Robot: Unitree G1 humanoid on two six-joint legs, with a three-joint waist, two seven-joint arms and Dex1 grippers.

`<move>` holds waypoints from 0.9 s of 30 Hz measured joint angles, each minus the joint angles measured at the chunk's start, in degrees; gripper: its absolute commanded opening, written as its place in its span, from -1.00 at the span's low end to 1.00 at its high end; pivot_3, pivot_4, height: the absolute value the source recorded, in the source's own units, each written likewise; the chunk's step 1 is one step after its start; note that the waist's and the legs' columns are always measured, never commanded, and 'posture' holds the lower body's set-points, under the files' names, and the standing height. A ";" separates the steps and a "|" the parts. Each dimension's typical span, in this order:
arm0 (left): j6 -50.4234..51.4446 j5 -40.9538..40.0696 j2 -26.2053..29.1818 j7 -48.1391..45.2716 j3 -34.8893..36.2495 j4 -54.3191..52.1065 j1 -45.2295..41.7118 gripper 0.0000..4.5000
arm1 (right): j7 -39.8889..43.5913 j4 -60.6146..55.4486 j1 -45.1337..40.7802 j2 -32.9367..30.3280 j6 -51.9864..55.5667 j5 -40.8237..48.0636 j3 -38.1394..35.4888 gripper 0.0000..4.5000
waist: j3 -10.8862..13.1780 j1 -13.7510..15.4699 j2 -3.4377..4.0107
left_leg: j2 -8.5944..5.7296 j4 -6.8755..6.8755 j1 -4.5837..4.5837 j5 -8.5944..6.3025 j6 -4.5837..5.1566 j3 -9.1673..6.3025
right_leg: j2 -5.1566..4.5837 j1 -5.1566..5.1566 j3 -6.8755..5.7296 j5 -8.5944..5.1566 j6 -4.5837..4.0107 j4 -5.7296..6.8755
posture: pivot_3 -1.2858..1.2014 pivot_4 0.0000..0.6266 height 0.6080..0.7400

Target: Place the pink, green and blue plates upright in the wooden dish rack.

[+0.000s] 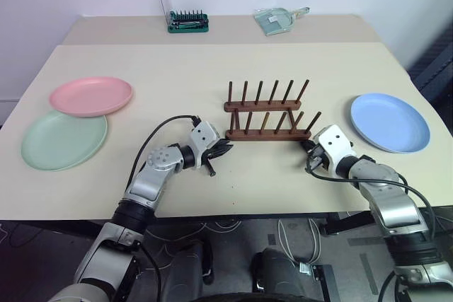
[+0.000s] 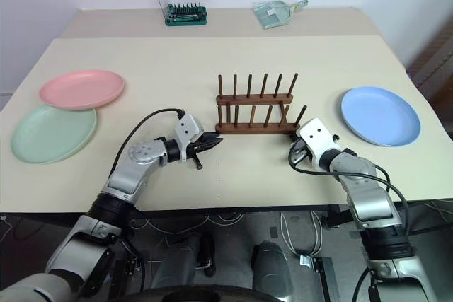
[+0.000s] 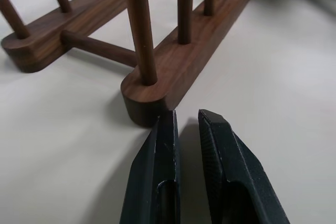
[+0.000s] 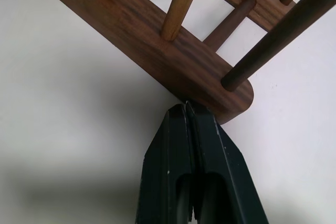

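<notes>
Two grippers sit at the two ends of the wooden dish rack [image 1: 268,114], and neither holds anything. The right gripper [image 4: 187,109] has its fingers pressed fully together, tips touching the rounded end of the rack's near rail at about 4 o'clock from the rack's middle. The left gripper [image 3: 185,121] shows only a thin slit between its fingers, nearly closed, its tips just short of the near rail's other end, at about 8 o'clock. The rack's long axis runs from 9 to 3 o'clock across the table [image 1: 177,68], so the two grippers bracket it lengthwise, likely to nudge or steady it. All three plates lie flat: the blue plate [image 1: 390,122] at 3 o'clock, nearer the right arm; the pink plate [image 1: 91,95] overlapping the green plate [image 1: 60,143] out at 9 o'clock, nearer the left arm.
</notes>
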 measured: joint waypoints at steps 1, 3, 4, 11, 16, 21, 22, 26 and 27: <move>-0.28 0.02 -0.24 0.29 0.33 0.36 -0.07 -0.72 | -0.01 0.27 -0.25 0.10 -0.16 -0.21 0.01 -1.00 | 0.00 0.03 0.00 | 0.00 0.00 0.00 0.00 0.00 0.00 | 0.00 0.00 0.00 0.00 0.00 0.00 | 0.03 -0.52 0.94; -0.55 0.04 -0.43 0.66 0.61 1.05 -0.39 -0.72 | 0.00 0.86 -0.52 0.39 -0.59 -0.31 0.01 -1.00 | 0.00 0.06 0.00 | 0.00 0.00 0.00 0.00 0.00 0.00 | 0.00 0.00 0.00 0.00 0.00 0.00 | 0.03 -0.52 0.94; -0.58 0.17 -0.59 0.79 0.88 1.40 -0.57 -0.72 | 0.00 1.04 -0.55 0.48 -0.81 -0.34 0.01 -1.00 | 0.00 0.06 0.00 | 0.00 0.00 0.00 0.00 0.00 0.00 | 0.00 0.00 0.00 0.00 0.00 0.00 | 0.03 -0.52 0.94; -1.24 0.60 -0.81 1.05 1.02 2.19 -1.04 -0.72 | 0.08 1.16 -0.55 0.53 -1.22 -0.74 0.00 -1.00 | 0.00 0.04 0.00 | 0.00 0.00 0.00 0.00 0.00 0.00 | 0.00 0.01 0.00 0.00 0.00 0.00 | 0.03 -0.52 0.94; -0.98 0.31 -0.67 -0.50 1.15 1.83 -0.86 -0.72 | 0.52 1.07 -0.35 0.47 -1.29 -0.45 -0.18 -1.00 | 0.00 0.03 0.00 | 0.00 0.00 0.00 0.00 0.00 0.00 | 0.00 0.00 0.00 0.00 0.00 0.00 | 0.03 -0.52 0.94; 0.84 -1.69 0.45 -3.57 1.37 -1.39 1.34 -0.72 | 1.48 -1.65 2.37 -0.56 -1.13 -0.04 -1.67 -1.00 | 0.00 0.06 0.00 | 0.00 -0.02 -0.02 0.00 0.00 0.00 | -0.01 -0.02 0.00 0.00 0.01 -0.01 | 0.03 -0.52 0.94; 1.32 -2.14 1.02 -4.30 1.55 -2.06 1.90 -0.72 | 1.84 -2.60 3.08 -0.96 -1.01 0.07 -1.85 -1.00 | 0.01 0.02 0.01 | 0.00 -0.02 -0.02 0.00 0.00 0.00 | -0.01 -0.02 0.00 0.00 0.01 -0.01 | 0.03 -0.52 0.94; 3.67 -4.35 2.92 -5.84 2.95 -5.30 3.65 -0.75 | 5.53 -8.32 5.76 -2.15 2.44 4.23 -3.64 -0.64 | 0.01 -0.05 0.02 | 0.02 -0.03 -0.02 0.00 0.00 0.00 | -0.01 -0.05 0.01 0.00 0.00 -0.01 | 0.03 -0.52 0.94; 4.31 -5.12 3.72 -6.12 3.71 -6.66 4.18 -0.75 | 6.63 -10.52 6.47 -2.38 3.60 5.75 -3.98 -0.45 | 0.02 -0.12 0.01 | 0.03 -0.04 -0.03 0.00 0.00 0.00 | -0.01 -0.05 0.01 0.00 0.00 -0.01 | 0.03 -0.52 0.94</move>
